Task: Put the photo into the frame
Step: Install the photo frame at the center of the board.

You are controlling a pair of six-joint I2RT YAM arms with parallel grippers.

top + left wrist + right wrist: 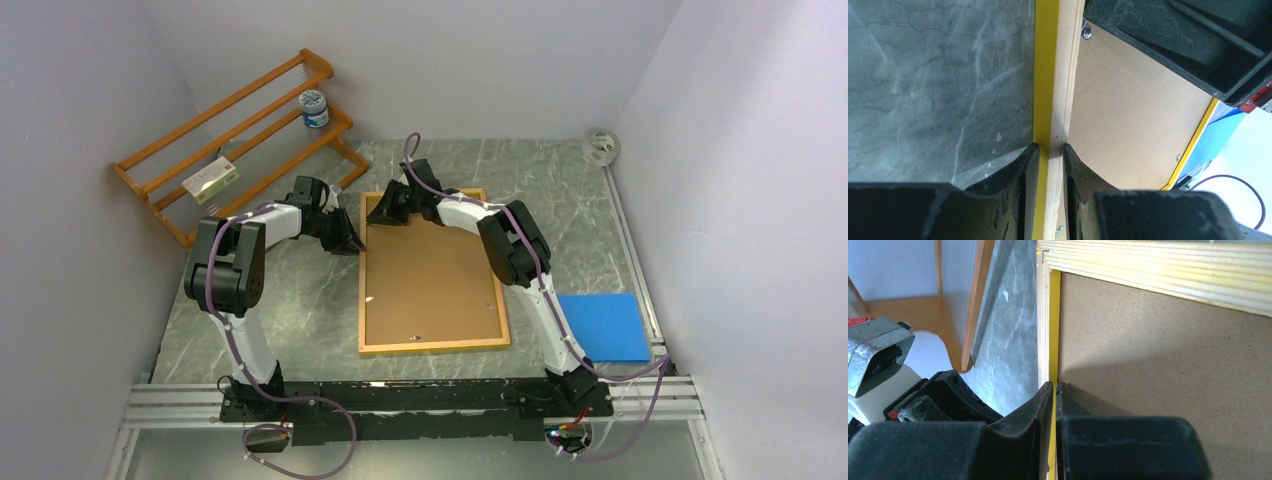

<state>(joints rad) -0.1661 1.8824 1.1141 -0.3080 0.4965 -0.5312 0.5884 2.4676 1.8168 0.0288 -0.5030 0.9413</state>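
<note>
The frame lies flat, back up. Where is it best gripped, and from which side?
Grip the frame by its narrow left rail, probably from above, one finger outside and one inside, as the left gripper does; the flat faces offer no hold.

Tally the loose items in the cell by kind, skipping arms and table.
frame: 1
wooden rack: 1
blue sheet: 1
small jar on the rack: 1
small box on the rack: 1
white round object in the far corner: 1
Total: 6

Yellow-edged wood frame (pixel 432 345), brown backing board (pixel 430 270), grey-veined table (pixel 300 300), blue sheet (pixel 603 327).
</note>
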